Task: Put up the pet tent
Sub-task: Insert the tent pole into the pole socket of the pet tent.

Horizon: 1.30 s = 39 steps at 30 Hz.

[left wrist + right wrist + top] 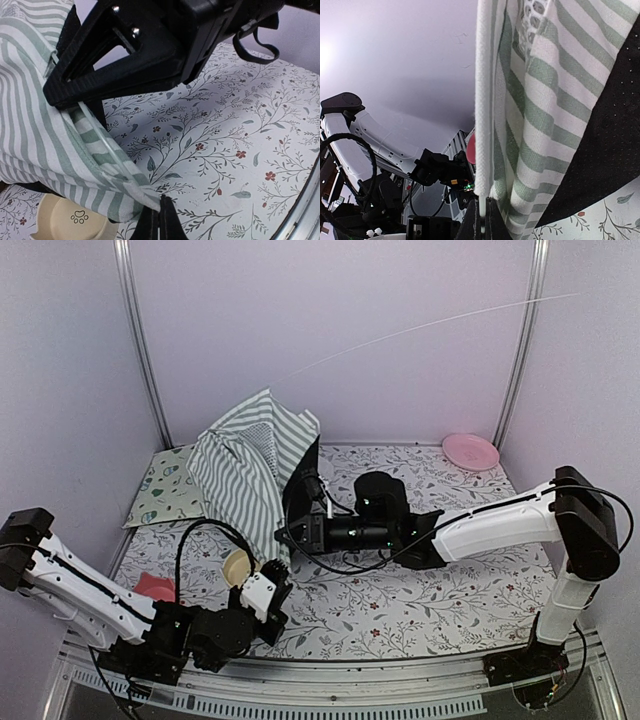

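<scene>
**Top external: pet tent lifted, not yet standing**

Shows the pet tent bunched toward the far left corner of the table, its striped cloth raised in a slumped peak with the lace panel folded into the creases. Shows a thin white pole arcing from near the peak toward the far right, its end up in the air. Finds the right gripper clenched on the bare pole just past the end of its white sleeve at the tent's near side. Finds the left gripper pinched tight on the lower hem corner, closer to the near edge.

Places a cream bowl with a paw print just beside that hem. Places a cream printed mat at the far left corner, touching the tent, and a pink plate at the far right corner, well apart.

Reads as roughly midway. Done: cloth up and held at two points. Left, by the look of it: spreading the base, seating the poles, clearing the door flap.
</scene>
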Each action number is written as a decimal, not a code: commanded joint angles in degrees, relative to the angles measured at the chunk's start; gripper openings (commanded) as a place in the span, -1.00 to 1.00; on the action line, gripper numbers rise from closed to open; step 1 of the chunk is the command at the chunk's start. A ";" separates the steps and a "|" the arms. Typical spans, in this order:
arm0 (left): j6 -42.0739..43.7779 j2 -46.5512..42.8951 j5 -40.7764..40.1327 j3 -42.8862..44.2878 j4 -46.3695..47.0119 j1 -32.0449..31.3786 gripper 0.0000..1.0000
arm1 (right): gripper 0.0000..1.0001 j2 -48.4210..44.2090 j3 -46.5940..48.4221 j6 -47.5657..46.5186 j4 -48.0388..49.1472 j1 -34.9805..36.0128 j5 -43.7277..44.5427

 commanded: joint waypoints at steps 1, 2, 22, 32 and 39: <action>1.13 -0.40 10.62 -0.53 -0.82 -4.23 -1.00 | -1.00 -0.39 0.40 0.25 9.10 -2.58 11.98; 1.09 -0.29 10.75 -0.47 -0.82 -4.19 -1.00 | -1.00 -0.41 0.50 0.26 9.05 -2.52 11.84; 0.28 2.57 14.52 0.01 -0.96 -3.57 -1.00 | -1.00 -3.19 6.24 -3.66 4.05 -3.38 12.79; -0.34 3.45 15.29 -0.15 -0.82 -3.55 -1.00 | -1.00 -3.36 7.24 -2.96 4.41 -3.35 11.73; -0.70 3.73 15.88 -0.31 -0.77 -3.59 -1.00 | -1.00 -3.66 7.21 -3.31 4.37 -3.83 11.83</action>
